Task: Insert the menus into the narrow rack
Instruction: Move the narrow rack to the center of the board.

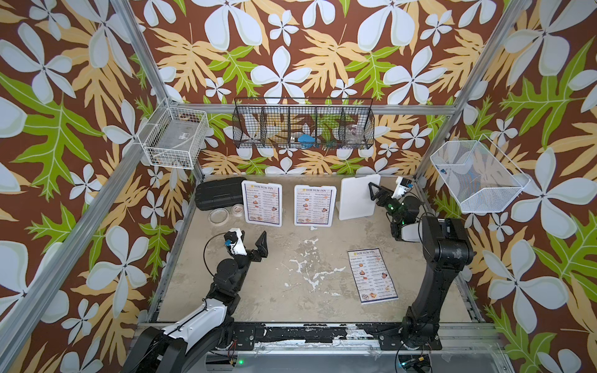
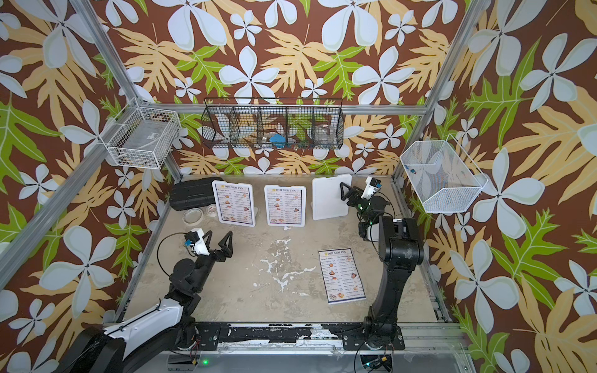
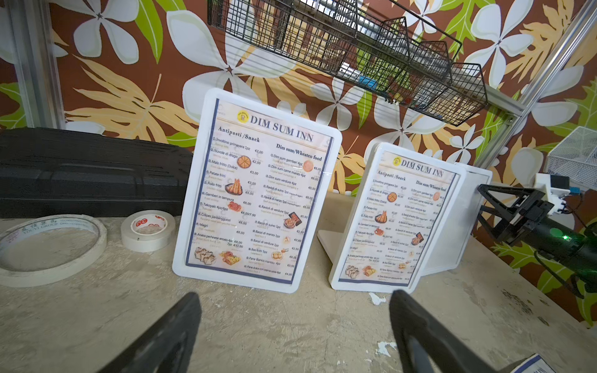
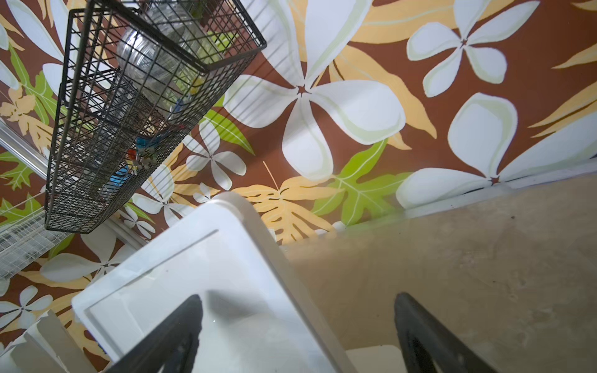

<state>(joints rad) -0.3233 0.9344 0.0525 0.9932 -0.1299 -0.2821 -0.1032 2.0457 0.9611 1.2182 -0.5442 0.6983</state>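
While menu (image 1: pixel 372 275) lies flat, left gripper (image 2: pixel 219 235) and right gripper (image 4: pixel 298 297) gape wide (empty).

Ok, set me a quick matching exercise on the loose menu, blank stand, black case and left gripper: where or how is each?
1. loose menu
2. blank white stand
3. black case
4. left gripper

A. open, holding nothing
B. back left corner
C. lying flat on the tabletop
D. upright at the back right, no menu in it

Pairs: 1-C, 2-D, 3-B, 4-A
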